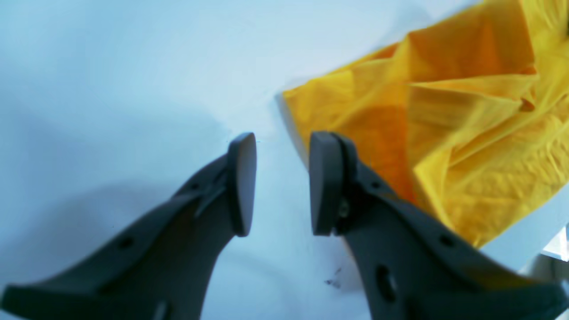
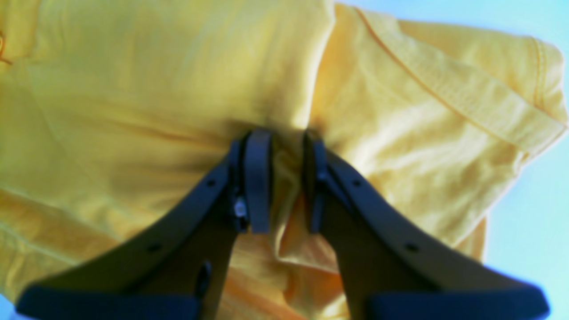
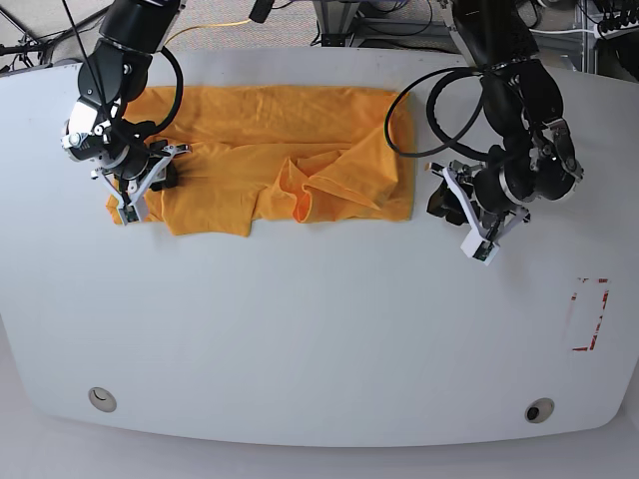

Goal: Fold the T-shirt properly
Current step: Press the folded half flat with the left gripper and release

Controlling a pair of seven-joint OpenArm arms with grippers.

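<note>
- Orange-yellow cotton fills the right wrist view: the right gripper (image 2: 281, 186) has its jaws pressed together on a pinched ridge of the T-shirt (image 2: 169, 89), probably to pin or lift that end for a fold.
- Only this view shows the pinch itself and a hemmed sleeve edge beside it.
- In the left wrist view, the left gripper (image 1: 278, 182) hovers over bare white surface (image 1: 111, 89) with its jaws apart and nothing between them; the shirt's rumpled edge (image 1: 444, 133) lies just beside one finger, untouched. It looks poised to take that edge, though this is a judgement.
- Only this view shows the gap is empty.
- Farther off, the base view alone shows the whole layout: the T-shirt (image 3: 270, 150) lies spread as a wide band along the far side of the surface (image 3: 319, 339), partly folded, with a sleeve flap turned up near its middle.
- The right gripper (image 3: 140, 185) sits on one end of the shirt; the left gripper (image 3: 454, 205) sits just off the opposite end.
</note>
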